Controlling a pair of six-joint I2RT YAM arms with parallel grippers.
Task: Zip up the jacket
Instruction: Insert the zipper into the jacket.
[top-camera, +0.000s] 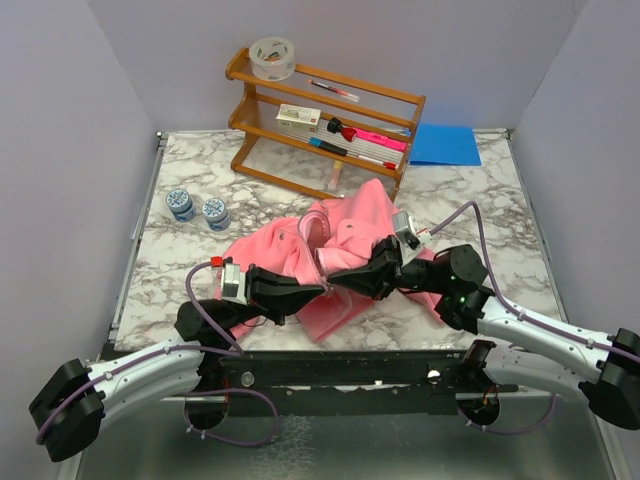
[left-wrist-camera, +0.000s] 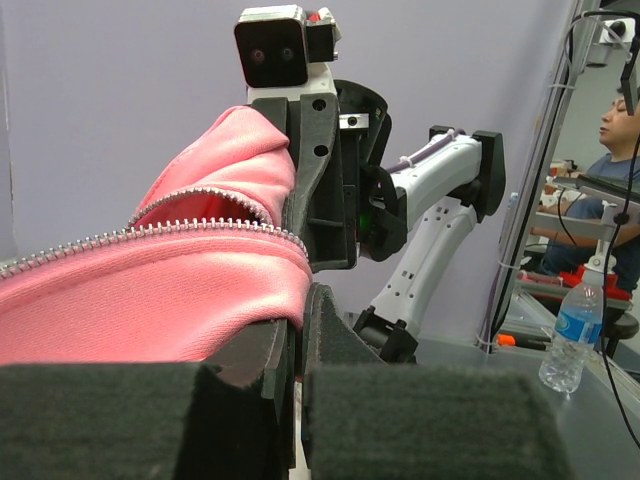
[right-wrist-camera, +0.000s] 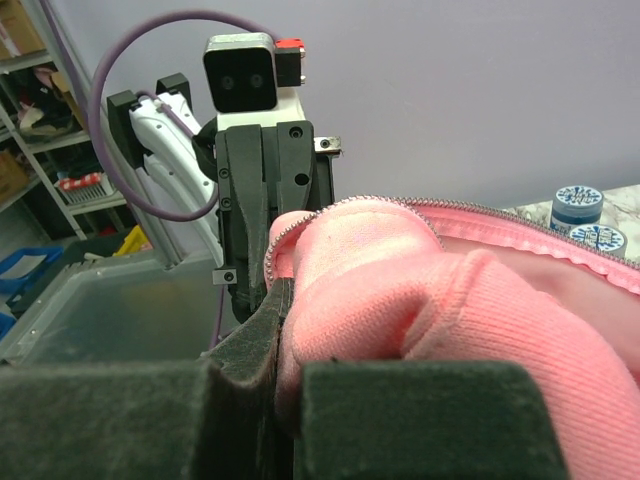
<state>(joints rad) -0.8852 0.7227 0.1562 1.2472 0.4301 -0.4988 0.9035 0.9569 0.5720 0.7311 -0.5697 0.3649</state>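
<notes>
The pink jacket (top-camera: 300, 255) lies crumpled on the marble table, its bottom hem lifted between the two arms. My left gripper (top-camera: 322, 287) is shut on a fold of the jacket (left-wrist-camera: 150, 300), right beneath a line of zipper teeth (left-wrist-camera: 150, 230). Facing it nose to nose, my right gripper (top-camera: 342, 280) is shut on the bunched jacket (right-wrist-camera: 450, 300) beside the other zipper edge (right-wrist-camera: 500, 215). In the left wrist view, fabric is pinched at the left gripper (left-wrist-camera: 298, 330). The right wrist view shows fleece squeezed in the right gripper (right-wrist-camera: 285, 330). The zipper slider is hidden.
A wooden rack (top-camera: 325, 120) with pens and small boxes stands at the back, a tape roll (top-camera: 272, 58) on top. A blue folder (top-camera: 445, 145) lies at the back right. Two small round tins (top-camera: 182, 204) sit left of the jacket.
</notes>
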